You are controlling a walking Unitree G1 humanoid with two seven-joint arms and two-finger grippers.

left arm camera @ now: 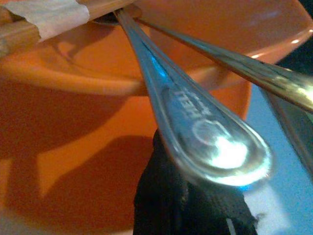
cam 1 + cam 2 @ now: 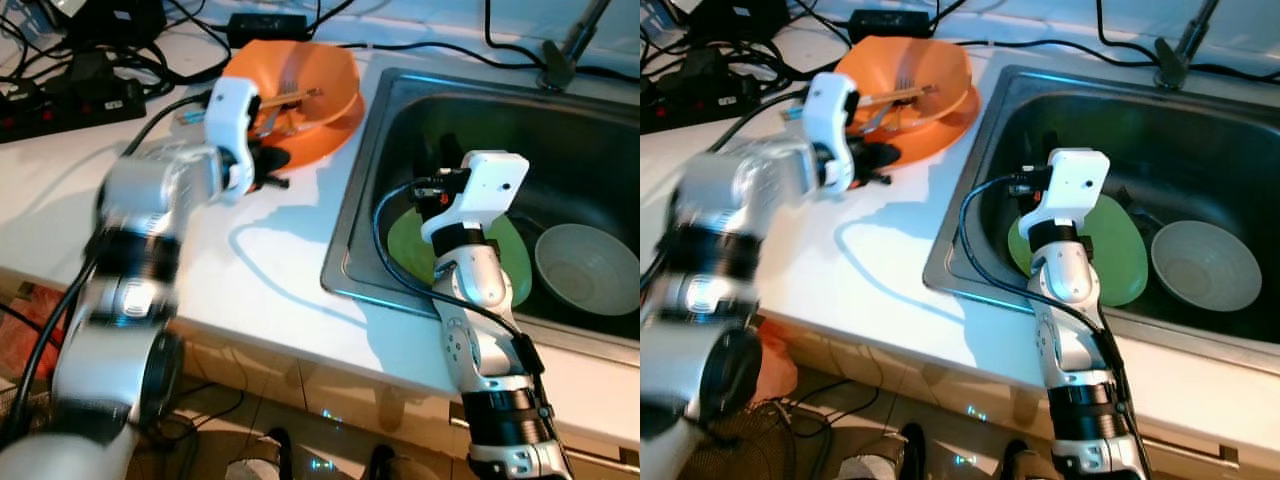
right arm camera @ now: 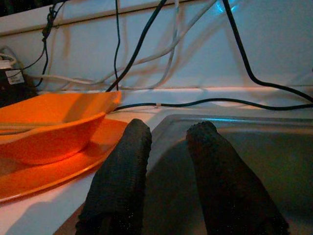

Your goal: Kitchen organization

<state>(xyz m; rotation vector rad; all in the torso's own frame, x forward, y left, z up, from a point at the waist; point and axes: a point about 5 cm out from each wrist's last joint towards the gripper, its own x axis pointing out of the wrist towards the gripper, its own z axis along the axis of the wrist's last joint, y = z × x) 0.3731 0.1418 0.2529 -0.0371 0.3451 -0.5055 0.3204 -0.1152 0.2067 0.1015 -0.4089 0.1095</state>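
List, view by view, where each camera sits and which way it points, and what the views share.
Left and right eye views: on the head, looking down at the counter and sink; both silver arms show.
Left wrist view: on the left arm, close under the orange bowl, cutlery handles overhanging; one black finger shows.
Right wrist view: on the right arm over the sink, right tool open.
Shared: the orange bowl.

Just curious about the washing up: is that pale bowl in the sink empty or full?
Empty. The pale bowl sits upright in the sink beside a green plate, its inside bare.

Orange bowl, green plate, pale bowl.
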